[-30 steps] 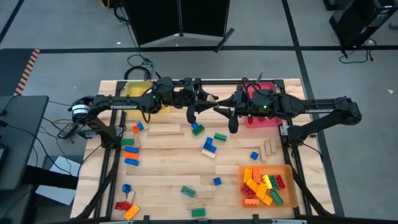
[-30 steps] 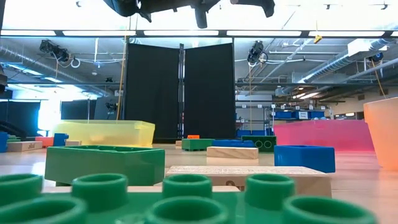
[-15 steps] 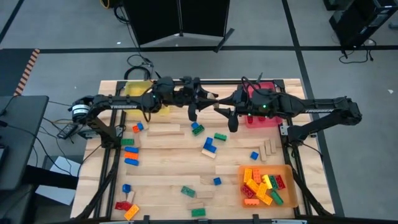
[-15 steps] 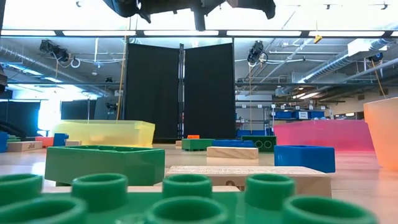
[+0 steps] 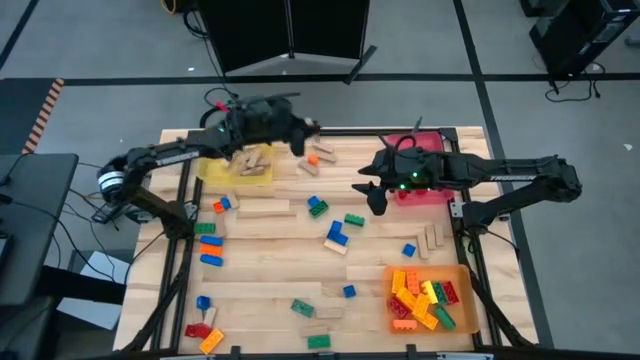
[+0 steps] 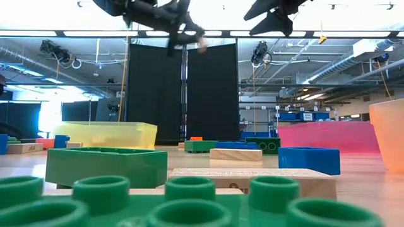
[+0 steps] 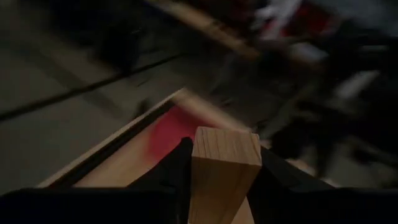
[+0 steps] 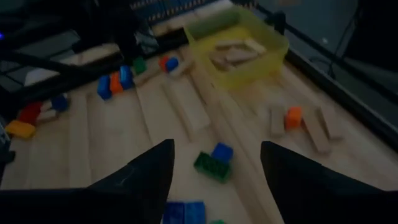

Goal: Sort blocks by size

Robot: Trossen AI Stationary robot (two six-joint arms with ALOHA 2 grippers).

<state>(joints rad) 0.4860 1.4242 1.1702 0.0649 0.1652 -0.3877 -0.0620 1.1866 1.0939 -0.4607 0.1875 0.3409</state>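
My left gripper [image 5: 303, 130] is high over the table's far edge, just right of the yellow tray [image 5: 212, 168], and is shut on a tan wooden block [image 7: 224, 168]. Several wooden blocks [image 5: 250, 158] lie in the yellow tray. My right gripper [image 5: 372, 200] hangs open over the table's middle, beside the red tray [image 5: 428, 192], with nothing between its fingers [image 8: 155, 165]. Below it on the tabletop lie loose studded bricks, among them a green brick [image 8: 211, 167] and a blue brick [image 8: 221, 151]. My left gripper pinches the tan wooden block between its two fingers, one finger on each long side. The block lies along the fingers, and its square end face [image 7: 225, 148] sticks out past their tips. It is lifted well clear of the table [image 6: 201, 44].
An orange tray [image 5: 468, 300] full of studded bricks stands at the near right. Long wooden planks [image 5: 265, 208] and loose bricks [image 5: 210, 245] are scattered over the table's left and middle. An orange brick [image 5: 312, 158] and tan blocks lie near the far edge.
My left gripper has drawn away from my right gripper, where the two met over the table's middle. It has swung toward the far left, next to the yellow tray, carrying the wooden block. My right gripper has stayed near the red tray.
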